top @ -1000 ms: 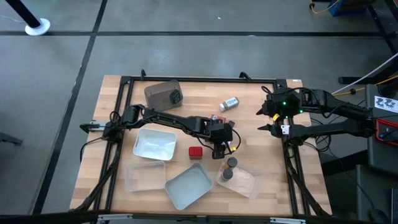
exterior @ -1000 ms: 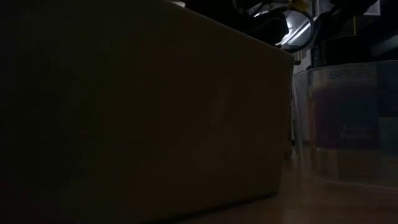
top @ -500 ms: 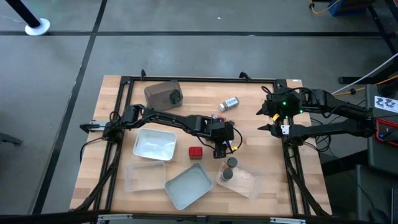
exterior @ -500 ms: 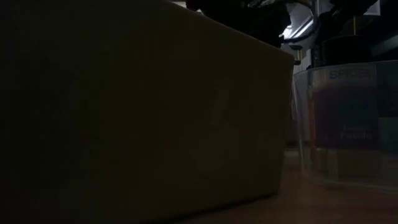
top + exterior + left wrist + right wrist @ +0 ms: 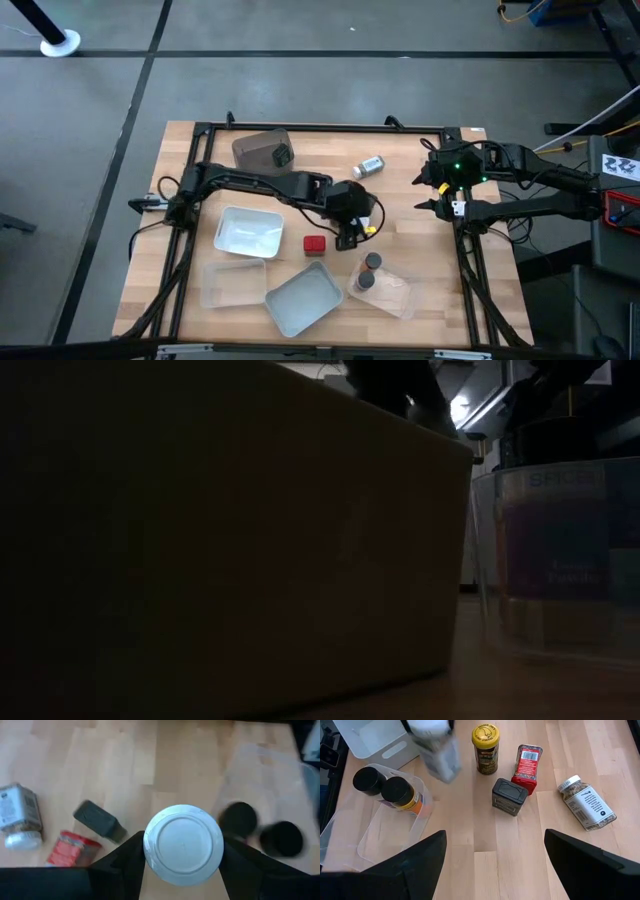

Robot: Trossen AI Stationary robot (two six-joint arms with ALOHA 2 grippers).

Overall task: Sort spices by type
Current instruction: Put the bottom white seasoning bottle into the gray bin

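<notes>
My left gripper [image 5: 350,232] hangs over the table's middle, shut on a white-lidded spice jar [image 5: 183,844], which shows blurred in the right wrist view [image 5: 437,747]. Two dark-lidded jars [image 5: 370,780] [image 5: 396,791] stand in a clear tray [image 5: 385,290]. A yellow-lidded jar [image 5: 486,747], a red box [image 5: 527,762] and a black box [image 5: 509,796] rest on the table near it. Another white-lidded jar [image 5: 368,166] lies on its side. A second red box [image 5: 315,243] lies near the grey tray. My right gripper [image 5: 435,190] waits open near the right edge. My left gripper holds the white-lidded jar by its top end, the lid [image 5: 183,825] sitting between the two fingers [image 5: 125,865]. The fingers come from above, pointing down. The jar hangs upright below them and looks lifted off the table.
A white tray [image 5: 248,232], a clear tray [image 5: 233,283] and a grey tray [image 5: 303,298] sit toward the near left. A brown tub [image 5: 262,150] stands at the far edge. In the low view the grey tray's wall [image 5: 230,540] blocks most of the sight.
My left gripper has risen and drawn a little toward the far edge, carrying the white-lidded jar up with it. The other spices and the right arm have stayed put.
</notes>
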